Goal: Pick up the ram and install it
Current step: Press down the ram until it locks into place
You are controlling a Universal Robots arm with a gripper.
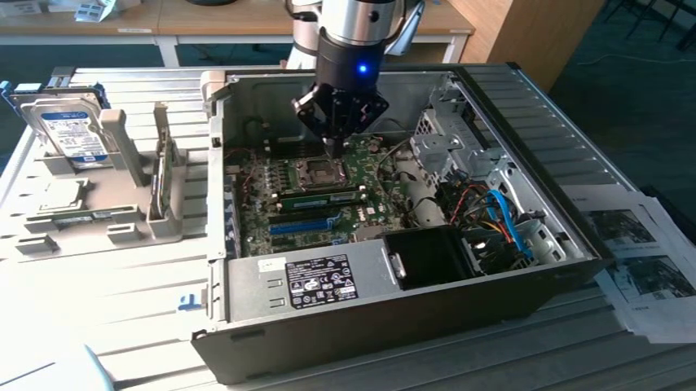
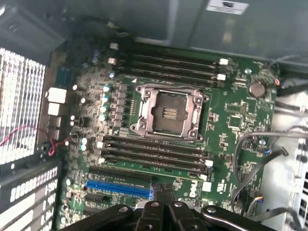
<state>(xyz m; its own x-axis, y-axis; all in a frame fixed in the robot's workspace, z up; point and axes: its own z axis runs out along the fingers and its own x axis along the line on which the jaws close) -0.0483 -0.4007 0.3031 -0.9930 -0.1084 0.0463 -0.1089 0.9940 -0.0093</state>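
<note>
Slatted white bench [image 1: 109, 326], with a hard drive [image 1: 71, 130] in a rack left of the case [image 1: 359, 318]. Inside the case the gripper [image 1: 332, 147] hung over the socket [image 1: 323, 171], fingers pressed together, holding nothing. Ram [image 1: 318, 198] looked to be sitting in a slot inside the case. I'd push straight down on both ends evenly till the latches catch. Case sticker [image 1: 321, 277] was unreadable.

Motherboard [image 1: 326, 195] green, dotted with silver solder points. Expansion slot [image 2: 119, 189] bright blue; memory slots [image 2: 154, 153] black with white end clips. Ram [image 1: 322, 196] green, seated in a slot. Hand [image 1: 339, 114] black, blue light above it. Case [image 1: 359, 318] dark grey; hard drive [image 1: 68, 130] blue-labelled; tabletop [image 1: 109, 285] pale grey, ribbed.
</note>
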